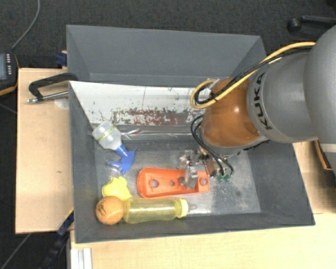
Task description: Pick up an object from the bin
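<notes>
Bin (pixel 243 190), grey metal; contents listed left to right.

1. Clear bottle-shaped piece (pixel 106 134), far-left corner. Well apart from the gripper; no risk judged.
2. Orange ball (pixel 109 210), near-left corner, touching item 5. Likely to roll if its neighbours are pushed.
3. Yellow lump (pixel 116 189), just above the ball.
4. Blue plastic piece (pixel 122 160), between items 1 and 3.
5. Yellow translucent tube (pixel 154 210), lying along the near wall just below item 6.
6. Flat orange plastic piece (pixel 163 182), long, lying mid-floor; the likely pick.
7. Gripper (pixel 190 174), low over the right end of item 6; apart or together cannot be told.

Hazards, as judged: a hold this far off-centre may let item 6 swing, tilt or slip out on lifting; its drooping left end may drag the tube and ball.
</notes>
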Motion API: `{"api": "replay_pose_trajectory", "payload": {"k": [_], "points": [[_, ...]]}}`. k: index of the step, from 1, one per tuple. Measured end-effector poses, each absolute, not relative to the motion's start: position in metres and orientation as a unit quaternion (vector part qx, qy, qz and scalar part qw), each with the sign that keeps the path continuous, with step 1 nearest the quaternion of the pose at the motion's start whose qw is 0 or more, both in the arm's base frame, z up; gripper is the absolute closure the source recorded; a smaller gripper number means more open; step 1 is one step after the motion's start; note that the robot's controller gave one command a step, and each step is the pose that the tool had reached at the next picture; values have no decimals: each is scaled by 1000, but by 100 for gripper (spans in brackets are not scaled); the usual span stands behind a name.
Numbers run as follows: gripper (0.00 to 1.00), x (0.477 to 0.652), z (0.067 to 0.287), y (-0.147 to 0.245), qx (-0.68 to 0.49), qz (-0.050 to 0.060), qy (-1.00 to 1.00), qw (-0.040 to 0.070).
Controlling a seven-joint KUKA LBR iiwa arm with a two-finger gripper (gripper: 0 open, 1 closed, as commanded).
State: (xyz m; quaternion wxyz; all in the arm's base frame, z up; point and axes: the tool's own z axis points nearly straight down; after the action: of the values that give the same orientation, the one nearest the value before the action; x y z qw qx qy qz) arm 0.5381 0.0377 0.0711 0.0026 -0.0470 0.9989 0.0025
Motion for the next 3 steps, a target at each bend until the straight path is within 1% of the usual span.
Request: {"api": "replay_pose_trajectory", "payload": {"k": [1, 2, 3], "points": [[100, 538, 71, 38, -47, 2, 999, 3], [100, 536, 84, 38, -47, 2, 999, 0], [100, 538, 107, 38, -47, 3, 999, 4]]}}
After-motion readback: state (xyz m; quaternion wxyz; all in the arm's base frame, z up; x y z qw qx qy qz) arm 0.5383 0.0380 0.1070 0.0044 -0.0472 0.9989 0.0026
